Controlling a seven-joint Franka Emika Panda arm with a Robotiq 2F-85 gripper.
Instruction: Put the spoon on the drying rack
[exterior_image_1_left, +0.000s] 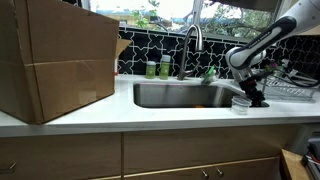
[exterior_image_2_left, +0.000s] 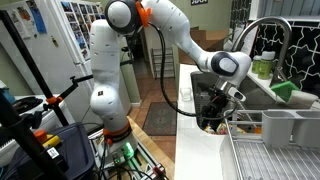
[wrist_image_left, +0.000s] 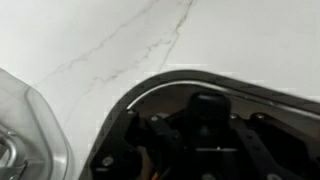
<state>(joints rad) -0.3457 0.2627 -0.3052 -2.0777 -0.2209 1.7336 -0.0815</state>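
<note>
My gripper (exterior_image_1_left: 257, 97) hangs fingers-down in the right end of the sink, beside a small clear cup (exterior_image_1_left: 240, 103); it also shows in an exterior view (exterior_image_2_left: 214, 116). In the wrist view the gripper's black finger linkages show at the bottom, inside a curved dark rim. The clear cup (wrist_image_left: 22, 135) sits at the lower left there. The wire drying rack (exterior_image_1_left: 292, 92) stands to the right of the gripper and fills the near corner of an exterior view (exterior_image_2_left: 268, 152). No spoon can be made out in any view.
Most of the steel sink basin (exterior_image_1_left: 180, 95) with its faucet (exterior_image_1_left: 193, 40) lies left of the gripper. A big cardboard box (exterior_image_1_left: 55, 60) stands on the counter at far left. Green bottles (exterior_image_1_left: 157, 68) stand behind the sink. The veined white counter (wrist_image_left: 120, 40) fills the wrist view.
</note>
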